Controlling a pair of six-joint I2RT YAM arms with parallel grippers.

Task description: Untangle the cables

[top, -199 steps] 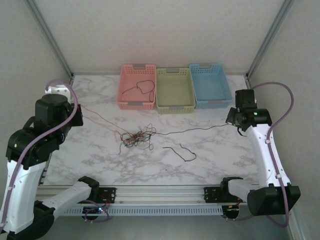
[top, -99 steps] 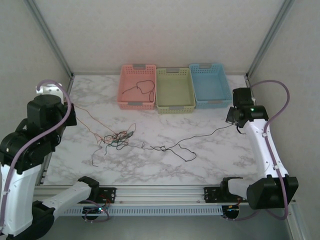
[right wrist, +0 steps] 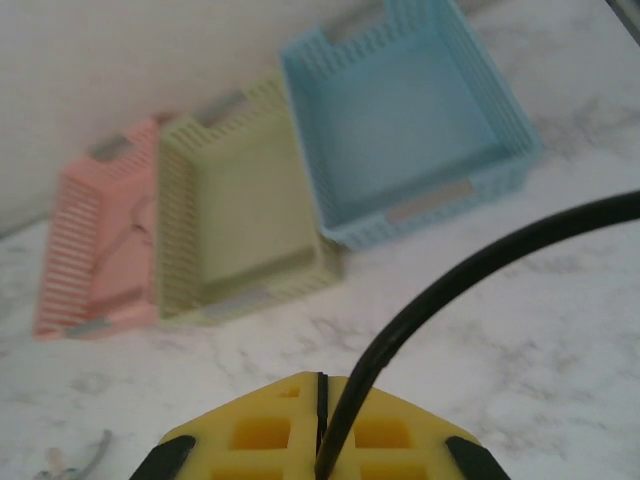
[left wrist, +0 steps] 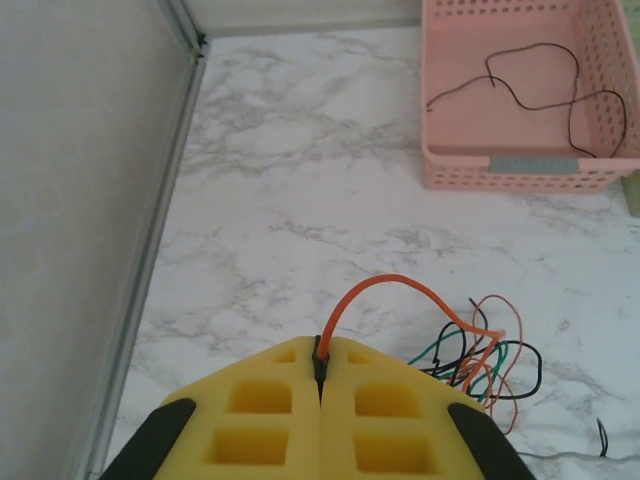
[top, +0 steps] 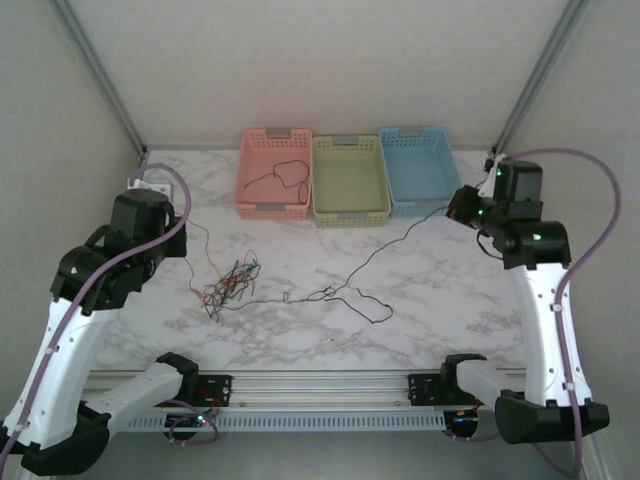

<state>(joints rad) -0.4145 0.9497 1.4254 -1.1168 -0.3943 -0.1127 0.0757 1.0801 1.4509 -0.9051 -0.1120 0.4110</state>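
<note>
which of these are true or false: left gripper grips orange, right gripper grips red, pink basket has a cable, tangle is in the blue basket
The left gripper is shut on an orange cable. True.
The right gripper holds a red cable. False: it is shut on a black cable.
The pink basket holds a second black cable. True.
The tangle of cables lies in the blue basket. False: it lies on the table.
</note>
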